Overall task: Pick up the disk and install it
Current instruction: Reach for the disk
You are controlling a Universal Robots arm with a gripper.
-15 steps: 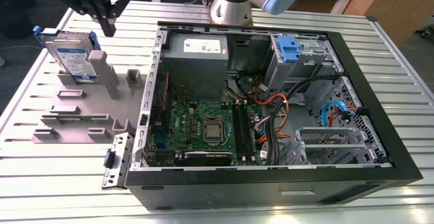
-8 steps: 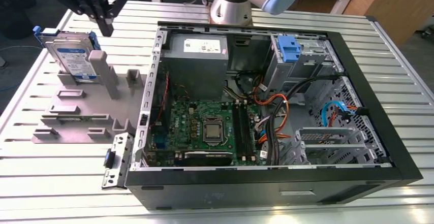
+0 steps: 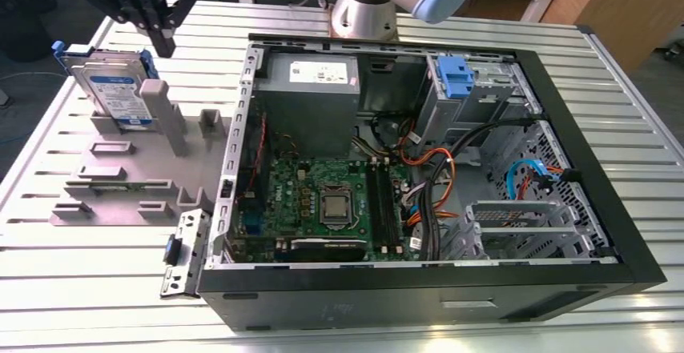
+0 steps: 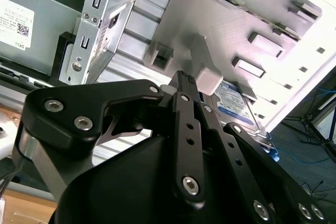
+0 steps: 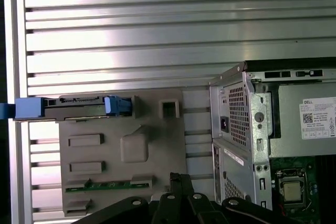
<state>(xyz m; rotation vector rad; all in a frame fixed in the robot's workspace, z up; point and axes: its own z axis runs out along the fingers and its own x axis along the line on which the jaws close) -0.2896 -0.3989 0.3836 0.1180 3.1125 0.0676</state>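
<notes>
- The disk (image 3: 112, 89) stands on its edge in a slot of the grey holder plate (image 3: 118, 185), which lies on the aluminium table (image 3: 107, 289); it is outside the computer case (image 3: 428, 285), on the exterior view's left
- In the first wrist view we see the disk (image 5: 79, 107) from its thin side, with a blue rail at each end, seated in the holder plate (image 5: 157, 145)
- The gripper (image 3: 166, 47) hangs above the holder plate, near the disk on the side towards the case, and does not touch it
- In both wrist views the fingers of the gripper (image 4: 186, 78) (image 5: 177, 178) lie pressed together with nothing between them, so the pincer is closed and empty
- Inside the case, the drive cage with its blue bracket (image 3: 454, 77) sits beside the power supply (image 3: 310, 73), well apart from the disk
- We judge that the task is at its very beginning: the disk is not yet picked up, and the installing is also not done
</notes>
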